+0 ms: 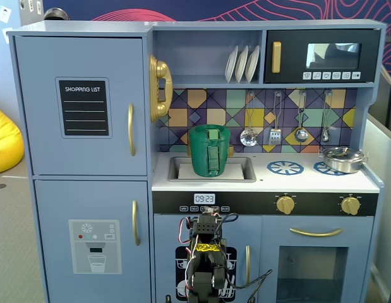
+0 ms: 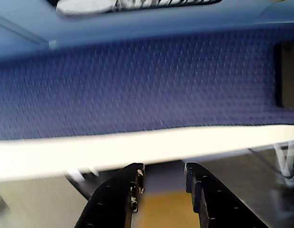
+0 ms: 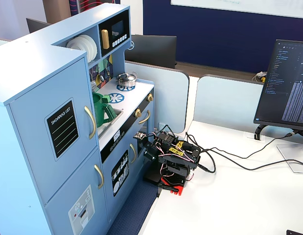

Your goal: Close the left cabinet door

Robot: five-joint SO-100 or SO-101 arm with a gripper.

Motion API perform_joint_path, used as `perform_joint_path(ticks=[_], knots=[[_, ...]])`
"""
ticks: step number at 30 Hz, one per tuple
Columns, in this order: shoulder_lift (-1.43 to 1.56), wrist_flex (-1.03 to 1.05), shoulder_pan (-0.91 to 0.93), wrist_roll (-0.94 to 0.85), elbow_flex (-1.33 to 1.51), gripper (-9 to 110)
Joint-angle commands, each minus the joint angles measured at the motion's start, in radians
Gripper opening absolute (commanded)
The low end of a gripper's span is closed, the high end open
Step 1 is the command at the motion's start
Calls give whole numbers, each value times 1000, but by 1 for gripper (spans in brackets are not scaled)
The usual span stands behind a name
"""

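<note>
The left cabinet door (image 1: 81,107) is light blue with a black "SHOPPING LIST" panel (image 1: 84,108) and a curved gold handle (image 1: 131,129). It sits flush with the cabinet front in both fixed views, door (image 3: 53,132) and handle (image 3: 90,122). My arm (image 1: 204,252) is folded low in front of the kitchen's middle lower doors, well below and right of that door; it also shows on the white table (image 3: 172,159). In the wrist view my gripper (image 2: 165,166) is open and empty, over a blurred white table edge (image 2: 137,147) and blue mat (image 2: 147,85).
A green pitcher (image 1: 210,150) stands in the sink, a metal pot (image 1: 342,158) on the stove, a gold phone (image 1: 158,88) beside the door. Below is the dispenser door (image 1: 94,243). A monitor (image 3: 288,83) and cables (image 3: 229,164) lie on the table's right.
</note>
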Motion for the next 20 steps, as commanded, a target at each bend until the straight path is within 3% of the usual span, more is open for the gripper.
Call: perform_joint_path(ticks=[1,8,20], knots=[[5,156,21,123,15,0],[5,172,8,21,15,1],[6,172,8,21,15,2]])
